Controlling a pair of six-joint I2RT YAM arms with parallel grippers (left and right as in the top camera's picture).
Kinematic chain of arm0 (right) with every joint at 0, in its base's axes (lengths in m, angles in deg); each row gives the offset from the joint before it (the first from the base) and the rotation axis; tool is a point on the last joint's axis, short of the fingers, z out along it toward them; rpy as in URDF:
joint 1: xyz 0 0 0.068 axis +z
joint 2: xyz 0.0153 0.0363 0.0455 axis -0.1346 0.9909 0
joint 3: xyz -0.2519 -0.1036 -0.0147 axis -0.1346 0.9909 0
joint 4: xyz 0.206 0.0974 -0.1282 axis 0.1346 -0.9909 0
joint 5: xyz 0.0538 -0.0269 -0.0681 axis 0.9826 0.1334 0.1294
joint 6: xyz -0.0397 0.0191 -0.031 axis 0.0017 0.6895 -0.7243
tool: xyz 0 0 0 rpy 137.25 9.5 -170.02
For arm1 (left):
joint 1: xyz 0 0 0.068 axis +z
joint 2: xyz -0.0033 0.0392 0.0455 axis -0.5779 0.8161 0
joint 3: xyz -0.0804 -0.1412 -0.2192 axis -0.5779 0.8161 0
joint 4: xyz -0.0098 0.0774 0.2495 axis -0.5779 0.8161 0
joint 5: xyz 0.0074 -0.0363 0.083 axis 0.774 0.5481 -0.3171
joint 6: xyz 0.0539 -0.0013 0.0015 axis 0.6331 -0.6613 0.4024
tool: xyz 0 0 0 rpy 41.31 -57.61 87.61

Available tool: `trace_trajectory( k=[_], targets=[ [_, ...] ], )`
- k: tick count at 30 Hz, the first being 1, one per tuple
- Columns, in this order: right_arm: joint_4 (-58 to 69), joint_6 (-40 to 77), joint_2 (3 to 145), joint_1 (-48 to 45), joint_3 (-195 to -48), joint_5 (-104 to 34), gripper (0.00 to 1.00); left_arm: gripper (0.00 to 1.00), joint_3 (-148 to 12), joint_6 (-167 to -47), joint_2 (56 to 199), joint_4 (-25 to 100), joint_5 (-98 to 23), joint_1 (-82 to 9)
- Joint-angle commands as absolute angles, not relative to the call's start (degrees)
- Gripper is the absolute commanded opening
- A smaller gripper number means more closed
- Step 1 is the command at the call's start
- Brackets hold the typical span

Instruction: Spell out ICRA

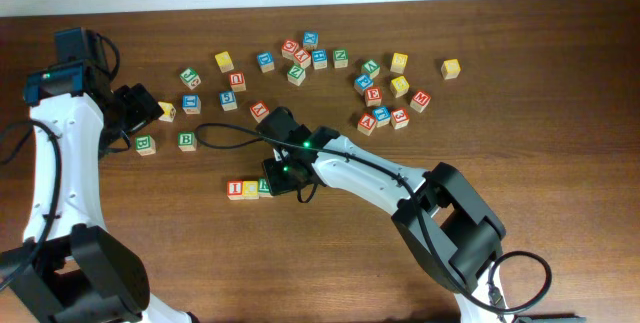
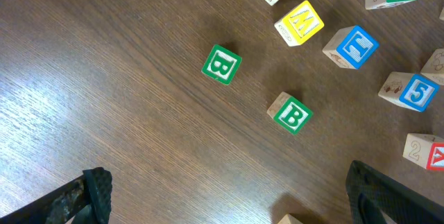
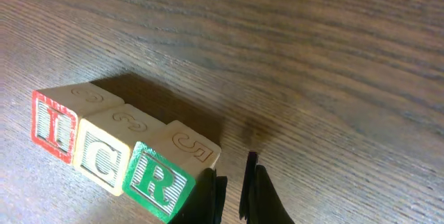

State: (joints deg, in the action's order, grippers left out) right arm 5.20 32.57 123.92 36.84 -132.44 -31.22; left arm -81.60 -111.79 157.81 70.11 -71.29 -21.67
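ICRA stands at three letters: red I [image 3: 54, 125], yellow C [image 3: 103, 161] and green R [image 3: 158, 182] sit side by side, touching, in one straight row on the table [image 3: 312, 57]. Their letters read upright in your right wrist view. From overhead the row lies nearer the robot than the scattered cubes [image 1: 340, 59], which spread across the far half of the table. Several of those are red, but you cannot read from above which one is A, and the row ends at R. Your right gripper [image 3: 234, 175] hangs low just beside R's free end, its jaws pinched together with nothing between them; whether a finger touches R you cannot tell. Your left gripper [image 2: 229, 186] hovers well apart from the row, jaws spread wide and holding nothing, above two green B cubes [image 2: 222, 64].
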Motion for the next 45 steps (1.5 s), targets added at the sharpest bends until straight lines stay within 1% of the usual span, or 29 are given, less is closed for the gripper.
trace_trajectory(
  k=[1, 12, 15, 17, 18, 19, 22, 25, 27, 32, 34, 45],
  targets=[
    [5.77, 32.0, 124.44, 36.89, -132.4, -31.94, 0.05, 0.99, -82.43, -112.51, 157.79, 70.18, -71.14, -21.52],
    [5.95, 31.83, 124.44, 36.89, -132.4, -33.19, 0.05, 0.99, -82.43, -112.51, 157.81, 70.18, -71.14, -21.52],
    [5.33, 31.85, 124.44, 36.89, -132.4, -37.38, 0.05, 0.99, -82.43, -112.51, 157.81, 70.18, -71.14, -21.52],
    [6.19, 31.85, 124.44, 36.76, -132.4, -42.7, 0.05, 0.99, -82.43, -112.51, 157.79, 70.18, -71.14, -21.52],
    [7.54, 31.83, 124.44, 36.58, -132.4, -45.6, 0.06, 0.99, -82.43, -112.51, 157.79, 70.18, -71.14, -21.52],
    [10.41, 31.39, 124.44, 36.38, -132.4, -47.05, 0.09, 0.99, -82.43, -112.51, 157.81, 70.18, -71.14, -21.52],
    [17.49, 28.77, 124.44, 36.08, -132.4, -44.44, 0.11, 0.99, -82.43, -112.51, 157.81, 70.18, -71.14, -21.52],
    [20.53, 28.79, 124.44, 36.14, -132.4, -39.18, 0.11, 0.99, -82.43, -112.51, 157.79, 70.18, -71.14, -21.52],
    [20.13, 28.79, 124.44, 36.27, -132.4, -36.05, 0.1, 0.99, -82.43, -112.51, 157.79, 70.18, -71.14, -21.52],
    [18.56, 28.79, 124.55, 36.62, -132.38, -35.79, 0.09, 0.99, -82.43, -112.51, 157.81, 70.18, -71.14, -21.52],
    [18.08, 28.79, 124.55, 36.62, -132.29, -35.79, 0.07, 0.99, -82.43, -112.51, 157.79, 70.18, -71.14, -21.52],
    [16.85, 28.79, 125.71, 37.28, -132.22, -35.77, 0.07, 0.99, -82.43, -112.51, 157.79, 70.18, -71.14, -21.52]
  ],
)
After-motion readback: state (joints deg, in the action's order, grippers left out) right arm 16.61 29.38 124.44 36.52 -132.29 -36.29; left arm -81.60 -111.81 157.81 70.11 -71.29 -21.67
